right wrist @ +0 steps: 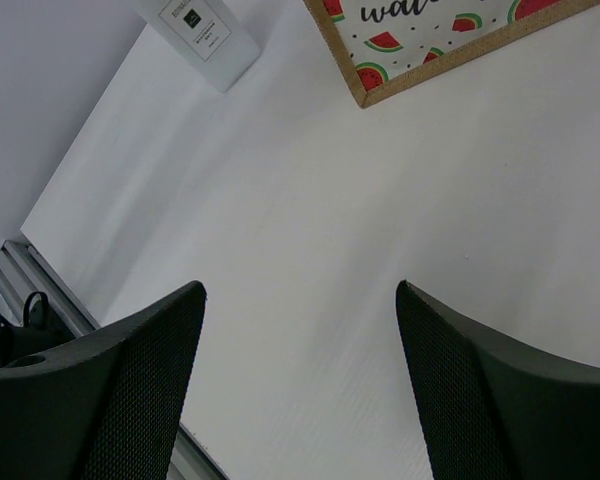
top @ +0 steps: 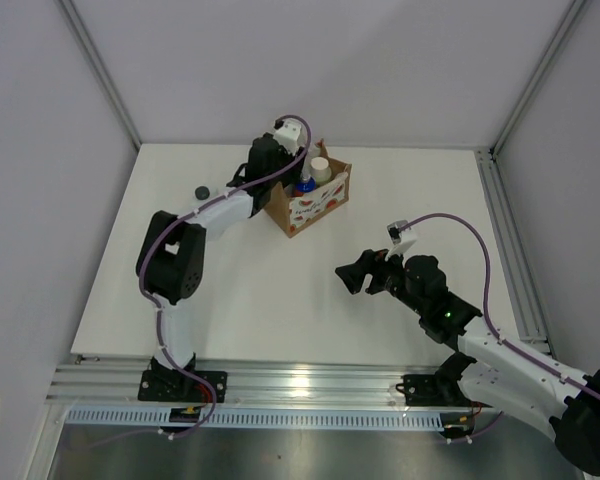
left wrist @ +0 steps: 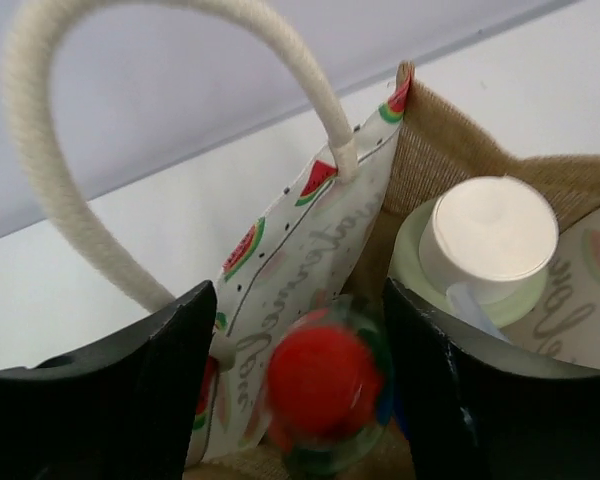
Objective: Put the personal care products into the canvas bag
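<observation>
The canvas bag [top: 318, 207] stands at the back middle of the table. My left gripper [top: 280, 160] hovers over its left end with the jaws wide open. In the left wrist view the dark green bottle with the red cap [left wrist: 325, 385] is blurred between my fingers [left wrist: 298, 300], inside the bag [left wrist: 430, 150], and touches neither finger. The white-capped bottle [left wrist: 490, 240] stands in the bag, and a blue cap [top: 305, 185] shows beside it. The translucent bottle with the black cap [top: 201, 191] lies on the table left of the bag, also in the right wrist view [right wrist: 202, 35]. My right gripper [top: 365, 275] is open and empty.
A white rope handle [left wrist: 40, 200] arches over my left gripper's left finger. The bag's watermelon-printed side [right wrist: 430, 35] faces my right gripper [right wrist: 300, 290]. White walls enclose the table, with an aluminium rail [top: 300, 385] along the near edge.
</observation>
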Robot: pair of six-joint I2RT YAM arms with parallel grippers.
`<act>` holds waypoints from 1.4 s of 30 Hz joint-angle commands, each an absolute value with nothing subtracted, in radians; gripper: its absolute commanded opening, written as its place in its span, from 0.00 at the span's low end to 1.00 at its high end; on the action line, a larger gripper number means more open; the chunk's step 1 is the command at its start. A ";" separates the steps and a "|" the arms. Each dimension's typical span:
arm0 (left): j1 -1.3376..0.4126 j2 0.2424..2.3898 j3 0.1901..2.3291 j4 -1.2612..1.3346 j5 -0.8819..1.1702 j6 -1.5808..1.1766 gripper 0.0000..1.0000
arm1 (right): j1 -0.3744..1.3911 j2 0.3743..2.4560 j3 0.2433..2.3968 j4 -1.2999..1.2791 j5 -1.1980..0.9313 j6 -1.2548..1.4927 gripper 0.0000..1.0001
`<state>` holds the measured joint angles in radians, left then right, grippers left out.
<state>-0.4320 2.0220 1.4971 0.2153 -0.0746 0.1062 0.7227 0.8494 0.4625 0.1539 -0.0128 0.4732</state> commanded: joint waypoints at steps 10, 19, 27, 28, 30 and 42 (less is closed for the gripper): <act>-0.423 1.792 1.477 0.219 -0.061 0.029 0.78 | 0.732 0.834 0.505 0.167 0.000 0.453 0.80; -0.414 1.666 1.477 0.022 -0.356 0.031 0.83 | 0.732 0.848 0.512 0.163 0.000 0.437 0.81; -0.358 1.485 1.241 -0.101 -0.451 -0.024 0.92 | 0.736 0.859 0.523 0.156 -0.015 0.437 0.81; -0.322 1.471 1.229 -0.147 -0.436 -0.040 0.93 | 0.738 0.858 0.523 0.156 -0.015 0.437 0.81; -0.272 1.439 1.217 -0.233 -0.404 -0.132 0.94 | 0.739 0.857 0.528 0.150 -0.008 0.428 0.81; -0.097 1.459 1.109 -0.238 -0.157 -0.100 0.95 | 0.744 0.848 0.535 0.132 0.025 0.414 0.81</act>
